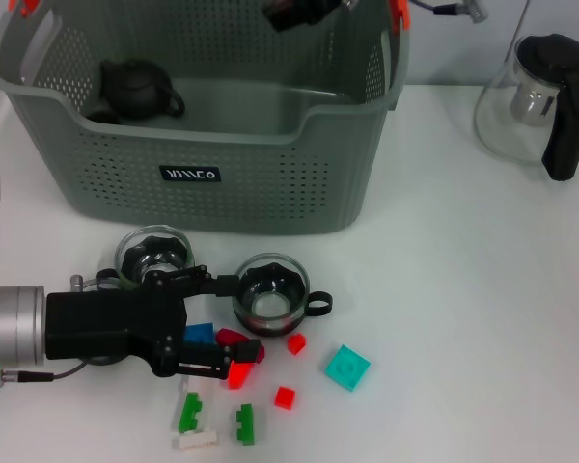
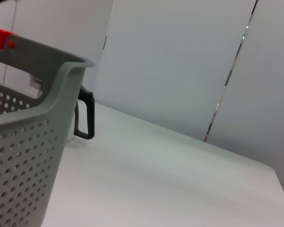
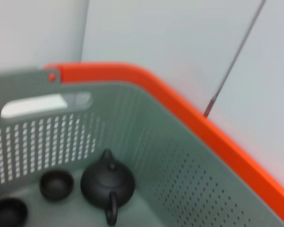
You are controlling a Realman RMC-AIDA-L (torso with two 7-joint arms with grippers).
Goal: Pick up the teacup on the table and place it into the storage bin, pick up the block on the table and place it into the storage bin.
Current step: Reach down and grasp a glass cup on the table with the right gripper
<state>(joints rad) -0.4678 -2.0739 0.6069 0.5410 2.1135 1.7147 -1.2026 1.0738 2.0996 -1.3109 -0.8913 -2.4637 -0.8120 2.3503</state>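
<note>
glass teacup (image 1: 270,289) is lying just right of the left gripper (image 1: 217,328), whose open jaws are above the table, one finger over the red blocks (image 1: 239,362).

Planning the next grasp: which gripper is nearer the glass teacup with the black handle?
Left. The left gripper is right beside the teacup; the right gripper hangs over the storage bin.

A white table (image 1: 463,289) under even light — pale wall panels (image 2: 180,61) behind, split by thin seams.

The right gripper (image 1: 304,12), cut off, is nearly fully open.
</note>
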